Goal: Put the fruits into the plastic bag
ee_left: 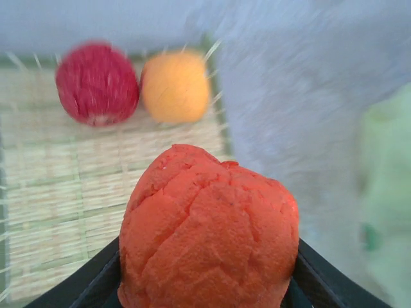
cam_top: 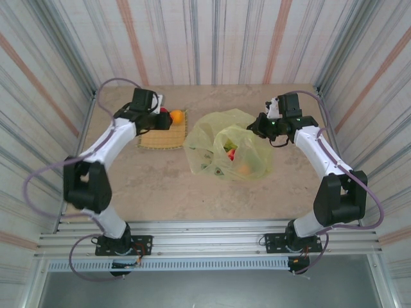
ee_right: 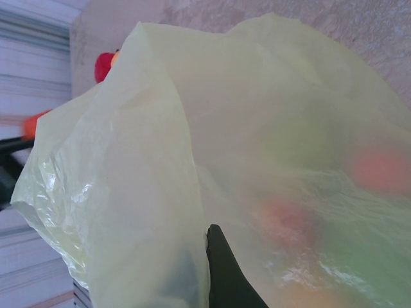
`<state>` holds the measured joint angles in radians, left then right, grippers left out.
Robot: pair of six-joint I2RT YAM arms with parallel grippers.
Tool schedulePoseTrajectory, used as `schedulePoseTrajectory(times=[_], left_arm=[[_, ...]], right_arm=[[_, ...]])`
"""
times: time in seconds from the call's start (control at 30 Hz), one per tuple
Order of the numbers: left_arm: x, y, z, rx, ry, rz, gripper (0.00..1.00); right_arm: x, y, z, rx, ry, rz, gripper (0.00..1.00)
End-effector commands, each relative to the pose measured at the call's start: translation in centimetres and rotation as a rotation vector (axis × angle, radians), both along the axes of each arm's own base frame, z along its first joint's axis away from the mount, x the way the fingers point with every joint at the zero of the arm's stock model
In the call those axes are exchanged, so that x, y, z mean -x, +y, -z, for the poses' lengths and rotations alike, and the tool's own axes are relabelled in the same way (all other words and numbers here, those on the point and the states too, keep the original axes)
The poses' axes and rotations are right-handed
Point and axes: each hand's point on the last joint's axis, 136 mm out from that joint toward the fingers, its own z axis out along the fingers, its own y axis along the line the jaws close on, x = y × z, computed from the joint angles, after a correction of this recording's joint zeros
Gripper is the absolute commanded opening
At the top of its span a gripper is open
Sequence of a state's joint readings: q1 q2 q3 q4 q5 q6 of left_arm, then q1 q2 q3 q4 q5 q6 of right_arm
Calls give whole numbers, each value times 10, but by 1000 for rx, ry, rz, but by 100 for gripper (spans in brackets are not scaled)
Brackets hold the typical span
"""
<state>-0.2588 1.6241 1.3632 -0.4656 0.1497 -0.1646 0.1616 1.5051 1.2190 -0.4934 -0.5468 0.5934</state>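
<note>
Left hand is clenching one wrinkled red-orange round fruit between its dark fingers, hanging over the square yellow-tan woven mat. Farther back on that mat, two more fruits are sitting just beside each other: one dark red round fruit and one orange round fruit. Right hand is pinching the raised edge of the large translucent yellow-green plastic bag, which is lying on the beige counter just beside the mat. Through the plastic, several blurred patches are showing: two red, one orange, and some green.
</note>
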Motion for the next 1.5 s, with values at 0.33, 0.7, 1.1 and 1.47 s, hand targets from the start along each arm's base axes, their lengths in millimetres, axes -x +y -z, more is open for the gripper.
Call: schedulePoseTrajectory(times=[0.33, 0.7, 1.1, 1.47], left_arm=[[95, -17, -89, 243, -163, 116, 53], [174, -89, -58, 197, -89, 485, 52], [166, -140, -12, 149, 13, 617, 52], [143, -241, 34, 129, 73, 766, 54]], right_arm=[[-1, 3, -10, -14, -21, 3, 0], [-4, 9, -9, -15, -18, -7, 0], [-3, 11, -12, -10, -24, -14, 0], [5, 10, -11, 2, -22, -13, 0]])
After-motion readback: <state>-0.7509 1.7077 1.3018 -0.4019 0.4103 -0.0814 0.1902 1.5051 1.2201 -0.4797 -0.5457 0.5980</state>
